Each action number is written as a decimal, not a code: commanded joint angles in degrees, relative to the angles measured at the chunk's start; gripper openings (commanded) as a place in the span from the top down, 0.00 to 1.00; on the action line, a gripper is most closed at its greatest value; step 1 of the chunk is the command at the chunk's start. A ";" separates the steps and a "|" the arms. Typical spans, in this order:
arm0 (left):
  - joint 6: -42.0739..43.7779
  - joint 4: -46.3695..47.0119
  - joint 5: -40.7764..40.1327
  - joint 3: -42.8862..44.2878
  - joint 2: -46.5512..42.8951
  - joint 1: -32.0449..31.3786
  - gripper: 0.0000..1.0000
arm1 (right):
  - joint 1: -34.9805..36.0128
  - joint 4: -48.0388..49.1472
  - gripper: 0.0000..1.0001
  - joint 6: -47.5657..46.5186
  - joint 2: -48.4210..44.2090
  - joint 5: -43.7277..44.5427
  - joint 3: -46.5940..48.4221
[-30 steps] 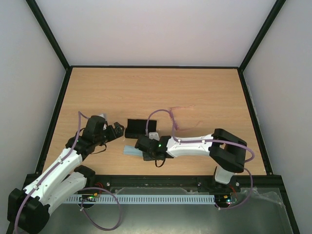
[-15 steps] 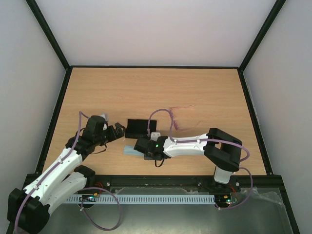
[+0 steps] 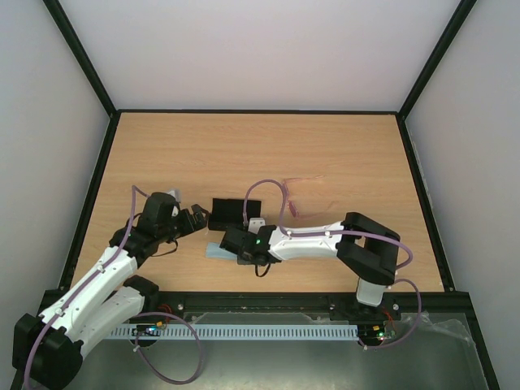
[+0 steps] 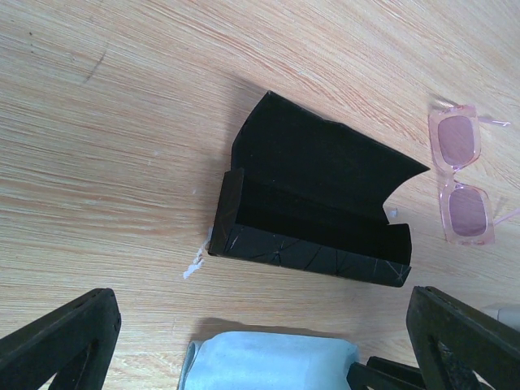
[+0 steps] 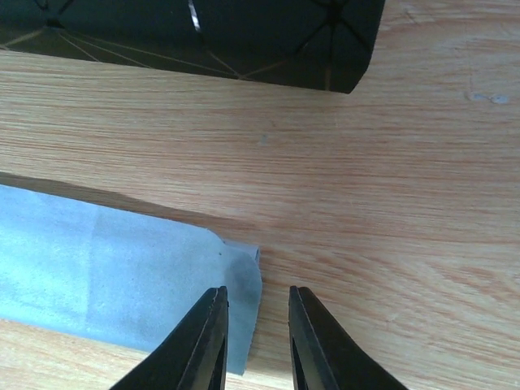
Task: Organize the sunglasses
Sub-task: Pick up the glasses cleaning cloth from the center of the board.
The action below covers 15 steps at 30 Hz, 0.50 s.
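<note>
Right gripper (image 5: 257, 292) shifted left, narrowly parted over cloth (image 5: 106, 268) corner, sunglasses (image 4: 460, 175) well beyond, left gripper (image 4: 262, 292) spread wide.

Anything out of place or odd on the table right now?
Nothing spilled or broken. The sunglasses lie loose outside the open, empty case, and the corner of the blue cloth by the right fingers looks slightly curled. A small white fleck sits at the case's end.

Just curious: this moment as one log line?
left gripper: open, near open black case | right gripper: slightly open at blue cloth corner | pink sunglasses: outside case
</note>
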 commanded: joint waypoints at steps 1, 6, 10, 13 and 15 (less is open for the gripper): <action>0.40 0.17 0.56 0.01 0.16 0.20 0.01 | 0.50 -2.08 0.78 0.51 1.48 2.41 0.66; 0.41 0.13 0.56 0.04 0.24 0.23 0.01 | 0.59 -2.25 0.80 0.29 2.71 2.26 0.77; 0.41 0.22 0.56 -0.03 0.29 0.20 0.01 | 1.14 -3.52 0.81 -0.10 4.40 2.87 1.63; 0.43 0.21 0.53 -0.07 0.43 0.23 0.01 | 1.67 -4.53 0.83 -0.09 5.51 3.41 2.13; 0.41 0.30 0.56 -0.16 0.40 0.19 0.01 | 1.81 -5.44 0.83 -0.06 5.95 4.06 2.08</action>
